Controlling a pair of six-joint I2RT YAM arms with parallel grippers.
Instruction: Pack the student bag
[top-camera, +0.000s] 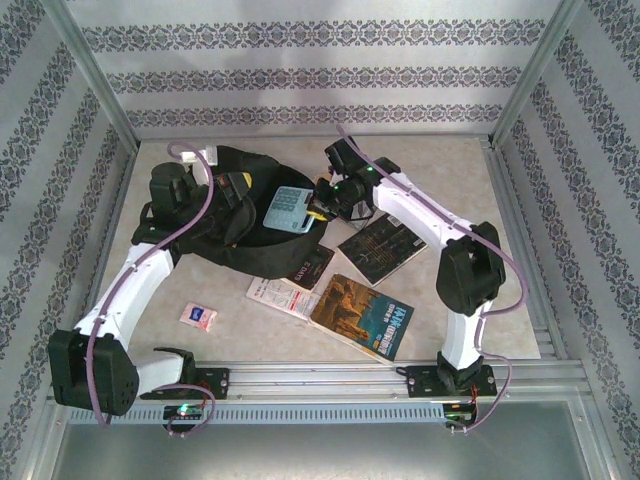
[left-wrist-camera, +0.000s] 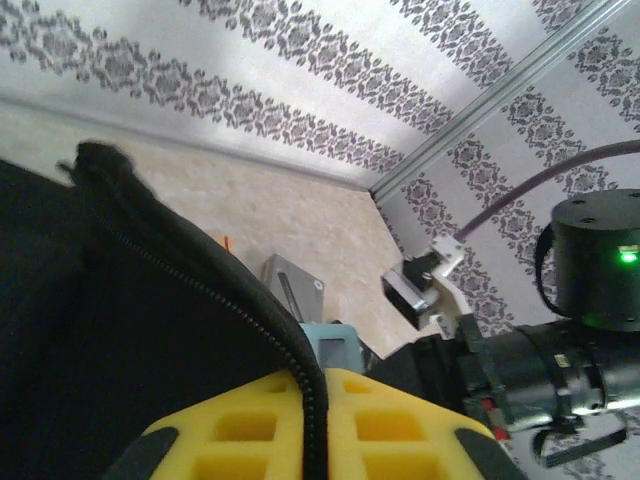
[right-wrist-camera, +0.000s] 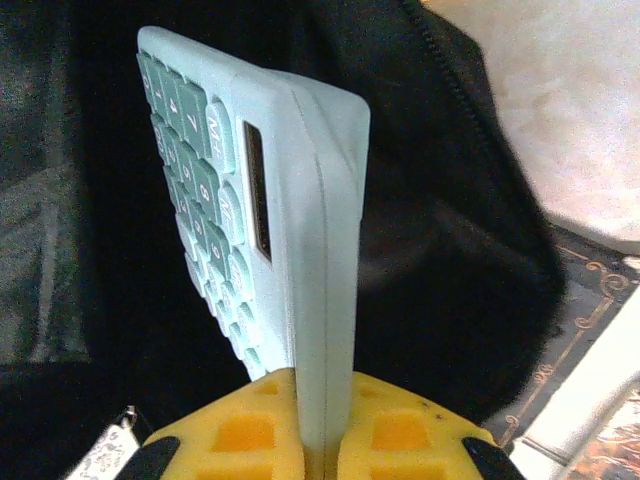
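While left gripper (left-wrist-camera: 315, 430) is pinching the student bag (left-wrist-camera: 120, 330), the calculator (right-wrist-camera: 300, 200), edge-clamped by right gripper (right-wrist-camera: 320, 450), is risking slipping beside the bag.

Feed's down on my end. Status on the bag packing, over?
Left gripper shut on student bag, zip edge. Right gripper shut on calculator, over the bag. Books beside bag, none in the way.

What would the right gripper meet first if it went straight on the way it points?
The right gripper is clamped on a calculator, which leads the way. Straight ahead lies the black bag, so the calculator would probably touch its dark fabric first; depth is unclear.
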